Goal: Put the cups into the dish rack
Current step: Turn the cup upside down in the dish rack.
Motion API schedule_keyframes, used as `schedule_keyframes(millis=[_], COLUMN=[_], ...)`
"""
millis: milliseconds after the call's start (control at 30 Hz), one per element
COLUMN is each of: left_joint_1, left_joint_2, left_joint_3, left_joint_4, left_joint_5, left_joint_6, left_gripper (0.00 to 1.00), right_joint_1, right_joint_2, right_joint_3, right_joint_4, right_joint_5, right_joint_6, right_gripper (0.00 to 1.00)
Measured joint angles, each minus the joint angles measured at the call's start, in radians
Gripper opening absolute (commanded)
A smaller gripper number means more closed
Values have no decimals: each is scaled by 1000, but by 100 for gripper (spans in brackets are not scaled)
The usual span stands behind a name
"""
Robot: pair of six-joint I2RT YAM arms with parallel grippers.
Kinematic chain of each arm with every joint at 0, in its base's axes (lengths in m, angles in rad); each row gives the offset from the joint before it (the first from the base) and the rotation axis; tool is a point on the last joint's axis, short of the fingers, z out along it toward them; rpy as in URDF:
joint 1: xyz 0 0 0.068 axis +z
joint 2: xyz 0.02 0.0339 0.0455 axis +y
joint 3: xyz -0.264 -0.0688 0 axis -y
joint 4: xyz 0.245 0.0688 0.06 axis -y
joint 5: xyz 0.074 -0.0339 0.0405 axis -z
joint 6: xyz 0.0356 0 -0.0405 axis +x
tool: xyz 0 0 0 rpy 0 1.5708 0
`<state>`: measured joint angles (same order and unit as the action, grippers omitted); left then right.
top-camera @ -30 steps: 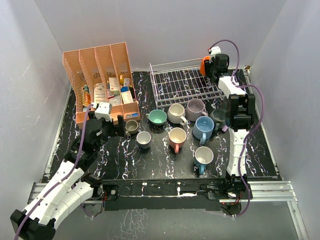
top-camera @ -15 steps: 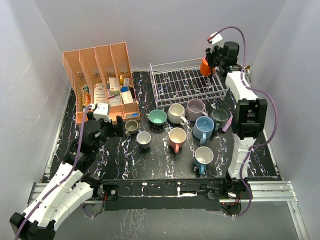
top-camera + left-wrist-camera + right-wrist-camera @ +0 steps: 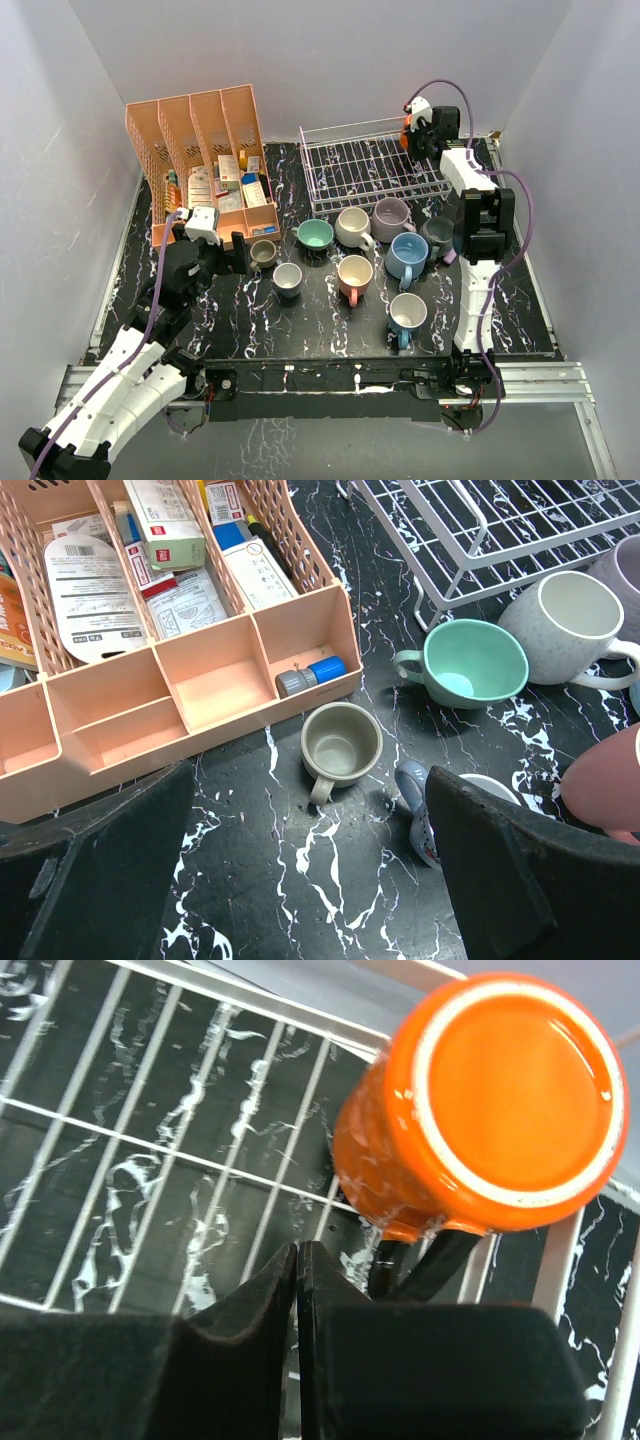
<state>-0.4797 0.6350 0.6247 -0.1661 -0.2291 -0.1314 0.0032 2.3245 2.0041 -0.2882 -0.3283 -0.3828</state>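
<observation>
An orange cup (image 3: 500, 1100) stands upside down in the far right corner of the white wire dish rack (image 3: 370, 165). My right gripper (image 3: 298, 1250) is shut and empty, its tips over the rack wires (image 3: 200, 1160) just left of that cup. In the top view the right gripper (image 3: 413, 143) hangs by the orange cup (image 3: 406, 128). Several cups stand on the table: teal (image 3: 315, 235), cream (image 3: 352, 226), lilac (image 3: 391, 214), light blue (image 3: 407, 254), pink (image 3: 354, 274). My left gripper (image 3: 310, 880) is open, with the olive cup (image 3: 341, 743) upright just ahead of it.
A salmon-pink slotted organizer (image 3: 200, 150) full of boxes stands at the back left, close behind the olive cup. A grey-blue cup (image 3: 425, 800) sits partly hidden by my left gripper's right finger. Grey walls close in on three sides.
My right gripper's jaws have closed on nothing and the arm has dropped back beside the orange cup in the rack corner. The left arm has barely moved.
</observation>
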Motion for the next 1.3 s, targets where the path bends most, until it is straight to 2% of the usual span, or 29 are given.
schedule_keyframes(millis=[367, 733, 1000, 1167, 1300], left_joint_1=[0, 0, 0, 0, 0], left_joint_2=[0, 0, -2, -3, 3], left_joint_3=[0, 0, 0, 0, 0], left_joint_4=[0, 0, 0, 1, 3], left_joint_5=[1, 9, 26, 42, 87], left_joint_6=[0, -1, -3, -3, -8], left_gripper=[97, 97, 97, 97, 97], right_joint_1=[-32, -34, -41, -44, -48], right_joint_2=[53, 28, -35, -141, -319], right_joint_3=[38, 10, -3, -103, -254], right_joint_4=[35, 54, 81, 74, 39], right_joint_5=[219, 233, 335, 266, 69], right_joint_6=[45, 39, -27, -43, -35], right_gripper=[8, 10, 12, 28, 37])
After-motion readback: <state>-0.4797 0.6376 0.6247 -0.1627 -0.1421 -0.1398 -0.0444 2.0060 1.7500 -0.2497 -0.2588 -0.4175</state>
